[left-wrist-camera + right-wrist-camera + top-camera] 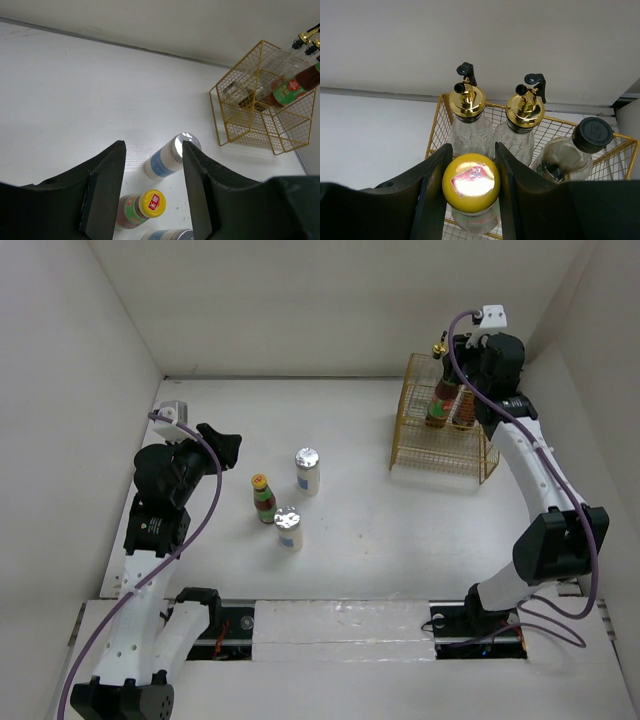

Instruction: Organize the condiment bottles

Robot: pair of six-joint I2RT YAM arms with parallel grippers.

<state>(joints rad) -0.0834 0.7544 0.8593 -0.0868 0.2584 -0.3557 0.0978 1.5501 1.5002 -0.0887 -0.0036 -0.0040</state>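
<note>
Three tall bottles point(467, 107) in yellow wire basket point(620, 145); right tool point(472, 150) pinches red yellow-capped bottle point(471, 182) there. Left tool point(153, 150) spread. We count three containers point(307, 470) remaining on worktop point(400, 530).

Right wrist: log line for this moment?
right gripper: shut on yellow-capped red bottle, in basket | left gripper: open, empty | on table: second red bottle, far jar, near jar

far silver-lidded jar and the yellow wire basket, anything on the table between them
Nothing. In the top view the table between that jar and the basket is bare white surface.
</note>
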